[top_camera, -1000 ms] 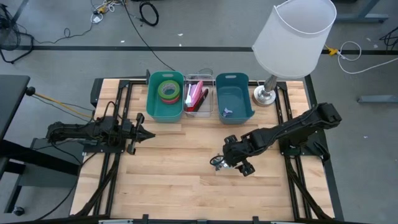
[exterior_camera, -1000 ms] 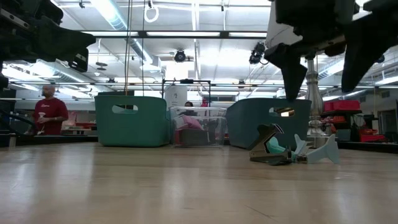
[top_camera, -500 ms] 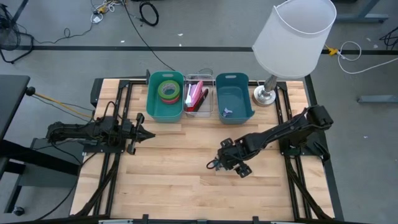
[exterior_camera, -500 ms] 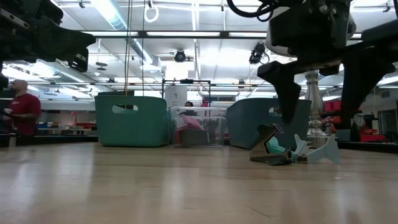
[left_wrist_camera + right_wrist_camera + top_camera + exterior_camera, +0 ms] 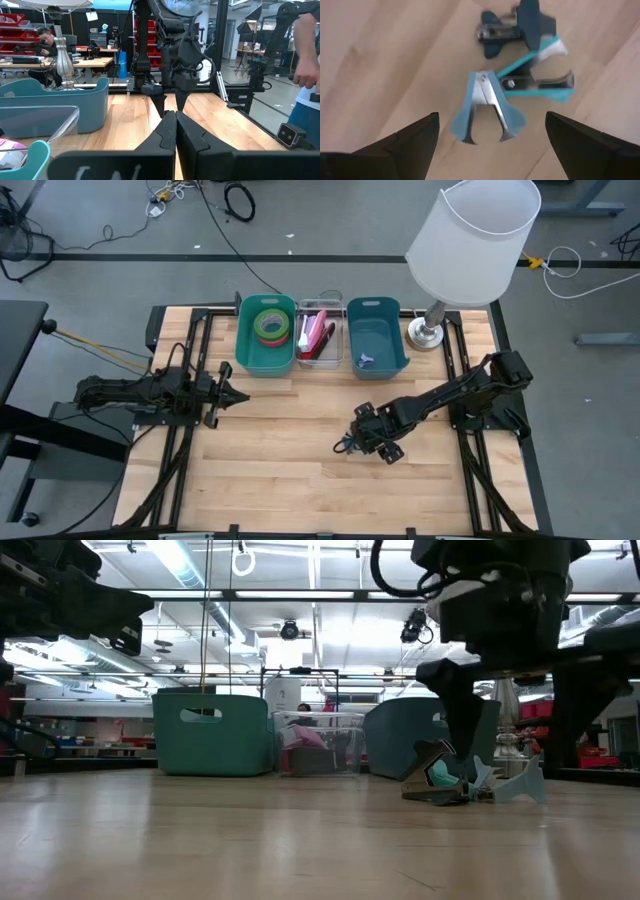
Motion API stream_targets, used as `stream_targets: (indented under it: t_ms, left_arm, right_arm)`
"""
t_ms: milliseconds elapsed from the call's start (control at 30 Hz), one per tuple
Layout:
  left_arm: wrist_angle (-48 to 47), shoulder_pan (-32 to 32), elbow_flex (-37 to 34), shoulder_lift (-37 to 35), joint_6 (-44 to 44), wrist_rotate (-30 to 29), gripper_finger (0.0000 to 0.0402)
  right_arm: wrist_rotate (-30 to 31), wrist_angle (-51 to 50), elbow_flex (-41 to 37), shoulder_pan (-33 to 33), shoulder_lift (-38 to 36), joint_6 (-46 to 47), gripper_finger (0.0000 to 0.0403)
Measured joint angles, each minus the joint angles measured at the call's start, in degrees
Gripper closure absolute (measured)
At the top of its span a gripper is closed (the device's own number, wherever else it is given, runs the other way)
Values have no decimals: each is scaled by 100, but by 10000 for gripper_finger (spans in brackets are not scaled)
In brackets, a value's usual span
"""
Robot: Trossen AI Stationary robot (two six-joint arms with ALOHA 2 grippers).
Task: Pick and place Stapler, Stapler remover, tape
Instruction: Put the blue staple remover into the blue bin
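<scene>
Three staple removers lie in a small cluster on the table (image 5: 370, 60): a light blue one (image 5: 487, 107), a teal one (image 5: 545, 75) and a dark blue one (image 5: 515, 25). The low view shows the cluster (image 5: 440, 780) too, and in the high view the cluster (image 5: 346, 446) peeks out beside the gripper. My right gripper (image 5: 490, 150) (image 5: 365, 438) hangs open just above them, its fingers pointing down on either side of the light blue one without touching it. My left gripper (image 5: 175, 130) (image 5: 235, 395) waits shut at the table's left.
Three bins stand along the far edge: a teal bin (image 5: 245, 345) with tape rolls, a clear bin (image 5: 318, 335) with staplers, and a blue bin (image 5: 385, 340) with one staple remover. A lamp base (image 5: 427, 332) stands right of them. Bare wood spreads between the arms.
My right gripper has moved slightly toward the table's left and near edge and come down over the staple removers, staying open. The removers have not moved.
</scene>
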Motion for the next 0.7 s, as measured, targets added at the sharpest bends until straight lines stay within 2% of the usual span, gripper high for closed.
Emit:
stream_targets:
  t_ms: [233,700]
  left_arm:
    - [0,0,0,0,1,0,399]
    - [0,-1,-1,0,0,0,399]
  right_arm:
    - [21,192,-318,12,0,13,39]
    - [108,482,-327,31,-4,13,51]
